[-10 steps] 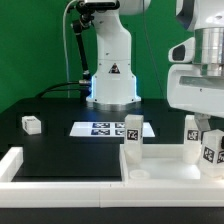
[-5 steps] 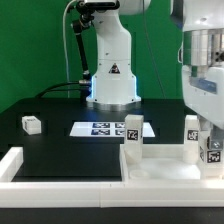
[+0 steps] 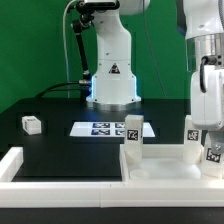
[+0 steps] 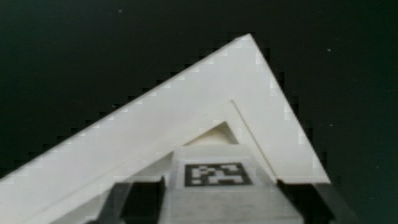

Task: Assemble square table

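Observation:
The square table's white panel (image 3: 165,172) lies at the front on the exterior view's right. Two white tagged legs stand upright on it, one (image 3: 132,137) at its left corner and one (image 3: 191,136) further right. My gripper (image 3: 211,143) comes down at the exterior view's right edge, shut on a third leg (image 3: 212,153) at the panel's right corner. In the wrist view this tagged leg (image 4: 215,176) sits between my dark fingers (image 4: 143,200), over a corner of the panel (image 4: 178,110). A loose leg (image 3: 32,124) lies on the black table at the left.
The marker board (image 3: 98,128) lies flat in front of the robot's base (image 3: 111,85). White border bars (image 3: 22,165) run along the front left. The black tabletop (image 3: 50,140) lies between them.
My hand has shifted toward the exterior view's right and turned above the held leg. The leg stays at the panel's right corner. The other legs have not moved.

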`<control>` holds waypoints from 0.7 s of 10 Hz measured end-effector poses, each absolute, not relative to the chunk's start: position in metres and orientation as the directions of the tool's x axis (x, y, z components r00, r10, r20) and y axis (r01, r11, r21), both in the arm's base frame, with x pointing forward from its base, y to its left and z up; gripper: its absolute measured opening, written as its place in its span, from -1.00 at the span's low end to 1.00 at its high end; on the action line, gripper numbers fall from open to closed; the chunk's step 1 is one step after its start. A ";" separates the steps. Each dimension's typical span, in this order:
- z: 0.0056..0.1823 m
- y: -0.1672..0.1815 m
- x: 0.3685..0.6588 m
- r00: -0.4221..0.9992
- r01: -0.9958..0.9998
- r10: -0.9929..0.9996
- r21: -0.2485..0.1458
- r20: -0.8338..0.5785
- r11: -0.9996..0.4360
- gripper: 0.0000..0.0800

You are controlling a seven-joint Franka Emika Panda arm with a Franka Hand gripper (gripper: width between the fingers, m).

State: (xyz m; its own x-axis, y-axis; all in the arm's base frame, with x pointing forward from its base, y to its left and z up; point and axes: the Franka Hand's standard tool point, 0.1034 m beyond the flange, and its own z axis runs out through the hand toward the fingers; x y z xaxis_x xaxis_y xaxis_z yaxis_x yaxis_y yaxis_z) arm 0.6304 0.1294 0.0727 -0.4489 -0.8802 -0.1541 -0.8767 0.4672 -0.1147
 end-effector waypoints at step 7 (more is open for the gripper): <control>0.076 0.129 0.632 0.323 -0.933 -0.946 -0.159 0.025 -0.322 0.62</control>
